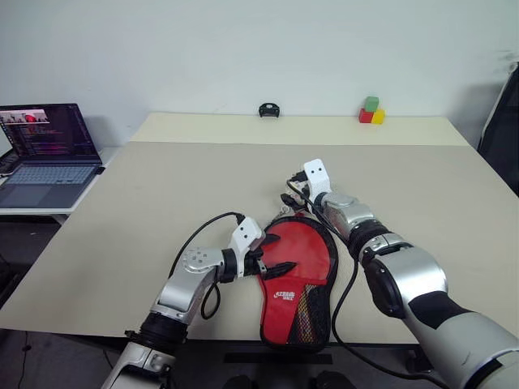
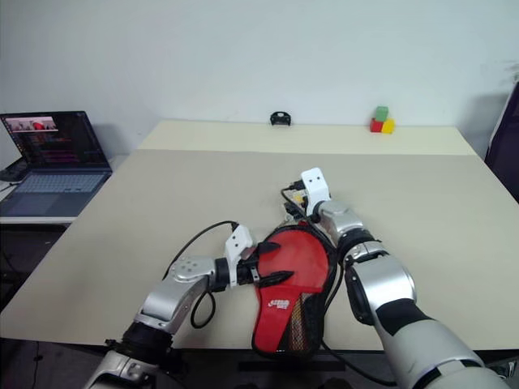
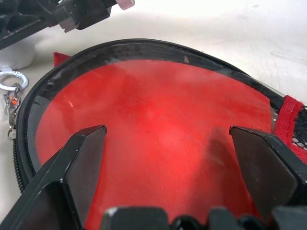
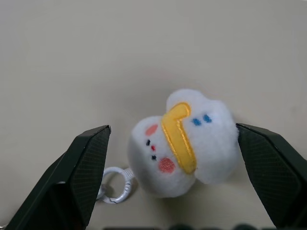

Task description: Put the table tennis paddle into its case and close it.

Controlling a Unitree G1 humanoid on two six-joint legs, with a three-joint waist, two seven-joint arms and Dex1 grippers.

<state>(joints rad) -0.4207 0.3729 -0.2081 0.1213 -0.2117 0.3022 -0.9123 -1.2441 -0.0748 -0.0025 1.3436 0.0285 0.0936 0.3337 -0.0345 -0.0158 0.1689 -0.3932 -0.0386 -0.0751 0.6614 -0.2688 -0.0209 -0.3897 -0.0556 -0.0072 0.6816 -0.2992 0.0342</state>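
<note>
While the paddle (image 1: 297,258) lay inside the case (image 1: 318,312) at the near edge of the table (image 1: 146,211), handle end toward me, the zip was not yet drawn. My left gripper (image 1: 274,254) hovered with its fingers spread wide over the round red face, clasping nothing. My right gripper (image 4: 172,172) sat just beyond the head of the case, fingers equally wide apart, straddling a small white plush charm (image 4: 184,141) on a ring (image 4: 115,187), not yet pinching it. Judged advice for this step: press the left gripper down to pin the case flat, close the right on the charm or its ring near the zip, and pull steadily round the rim so the fabric would not bunch. Paddle: red rubber face, seen through a clear panel. Case: white logo near the base, black rim, red lining at the edge, mesh along one side.
</note>
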